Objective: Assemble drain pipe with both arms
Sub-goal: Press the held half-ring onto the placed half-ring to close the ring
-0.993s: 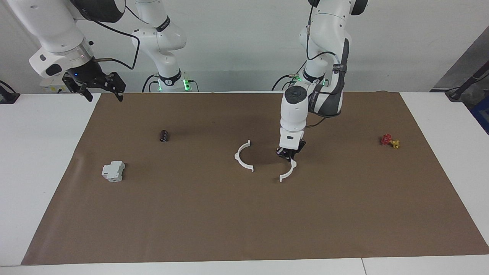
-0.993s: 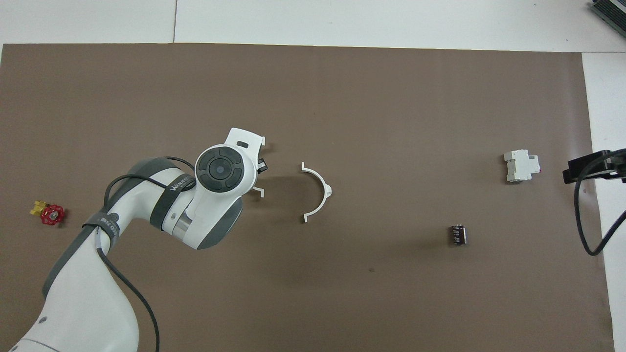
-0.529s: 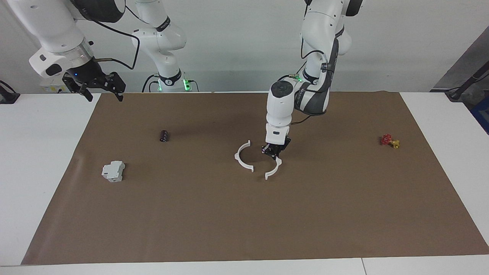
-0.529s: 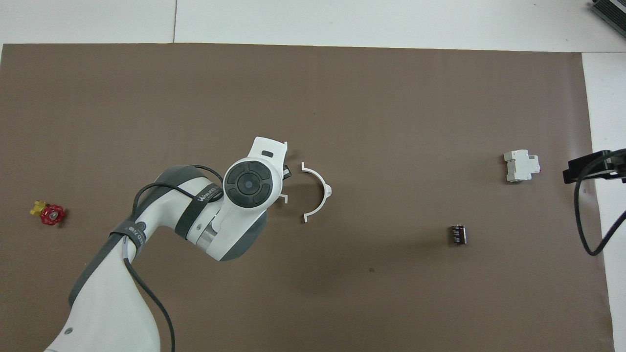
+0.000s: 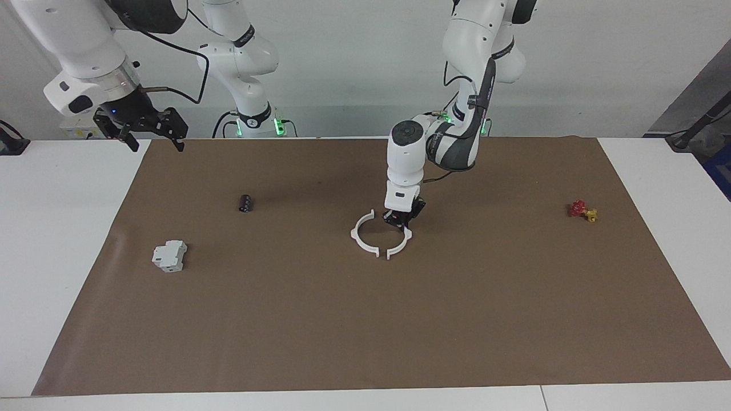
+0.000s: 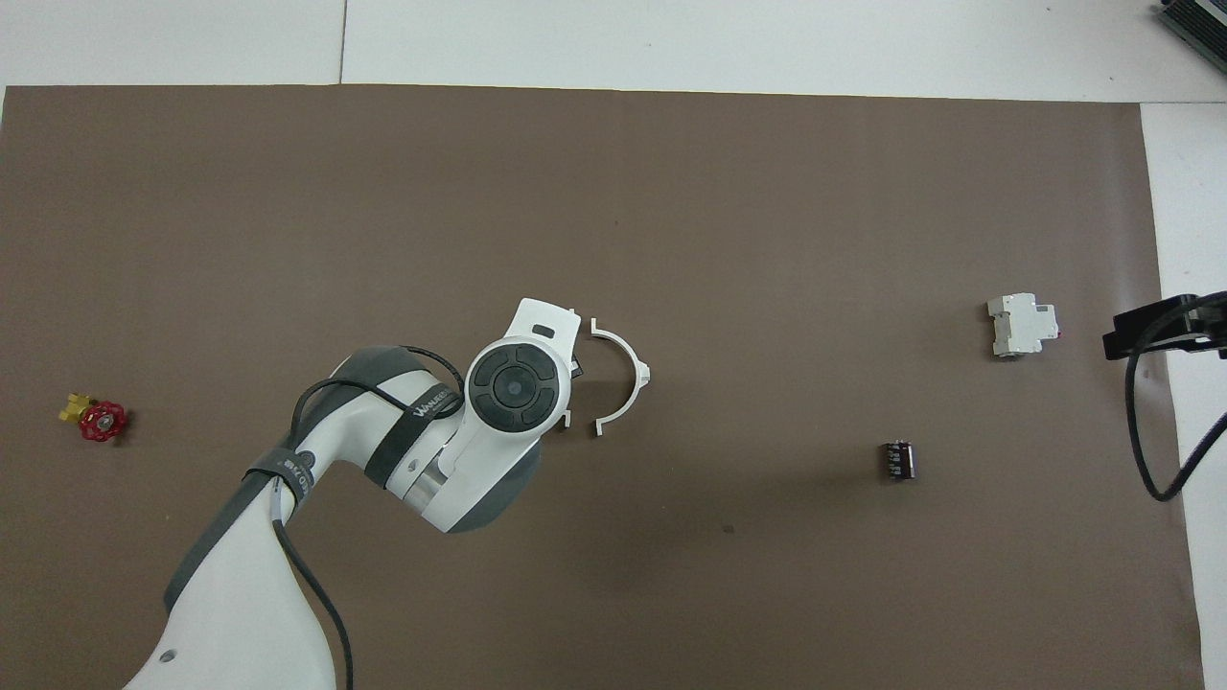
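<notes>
Drain pipe half (image 5: 400, 246) hangs clamped in the left end effector (image 5: 398, 221), just beside its resting mate (image 5: 362, 235).

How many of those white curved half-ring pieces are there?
2. One thin white plastic half-ring lies mid-mat; the other half-ring is gripped by the left gripper, ends nearly meeting.

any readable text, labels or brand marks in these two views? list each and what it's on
"WANJEE...": white letters on the dark strap around the left arm, overhead view; the rest is cut off or too blurred to read.
Dark band on the right arm's base column, facing view: white lettering, too small to read.
Grey-white block, dark cylinder, red-and-yellow valve: no legible marks.
</notes>
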`<state>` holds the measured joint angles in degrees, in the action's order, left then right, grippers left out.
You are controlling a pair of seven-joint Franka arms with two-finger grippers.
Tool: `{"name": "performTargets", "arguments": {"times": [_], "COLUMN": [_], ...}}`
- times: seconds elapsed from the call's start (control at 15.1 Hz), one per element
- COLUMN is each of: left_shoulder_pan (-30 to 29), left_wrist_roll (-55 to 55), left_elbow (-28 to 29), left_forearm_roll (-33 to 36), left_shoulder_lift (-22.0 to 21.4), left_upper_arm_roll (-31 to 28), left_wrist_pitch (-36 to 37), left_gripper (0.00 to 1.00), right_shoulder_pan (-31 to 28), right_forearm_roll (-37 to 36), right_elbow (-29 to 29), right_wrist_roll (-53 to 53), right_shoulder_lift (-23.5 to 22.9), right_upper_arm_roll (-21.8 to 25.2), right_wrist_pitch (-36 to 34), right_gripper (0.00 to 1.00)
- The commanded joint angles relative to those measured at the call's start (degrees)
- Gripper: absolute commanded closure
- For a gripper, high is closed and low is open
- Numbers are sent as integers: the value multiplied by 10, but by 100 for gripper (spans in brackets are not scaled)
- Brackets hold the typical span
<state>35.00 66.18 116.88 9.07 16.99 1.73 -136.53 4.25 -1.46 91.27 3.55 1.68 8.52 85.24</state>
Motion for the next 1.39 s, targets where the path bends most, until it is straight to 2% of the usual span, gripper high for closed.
{"name": "performTargets", "arguments": {"times": [0.0, 1.32], "left_shoulder_pan": [16, 42], "left_wrist_roll": [44, 101], "left_elbow": [16, 20], "left_forearm_roll": [-7, -7], "left_shoulder_lift": [-15, -6], "left_upper_arm_roll": [-8, -8], "left_wrist_pitch": [-15, -32], "left_gripper": [100, 100], "right_shoulder_pan": [-2, -2], "right_forearm_roll": [-3, -3], "right_elbow": [11, 11], "right_wrist_roll": [-8, -8], "right_shoulder_lift": [10, 10], "right_upper_arm_roll": [-4, -4], "right_wrist_pitch": [6, 7], "right_gripper": [0, 0]}}
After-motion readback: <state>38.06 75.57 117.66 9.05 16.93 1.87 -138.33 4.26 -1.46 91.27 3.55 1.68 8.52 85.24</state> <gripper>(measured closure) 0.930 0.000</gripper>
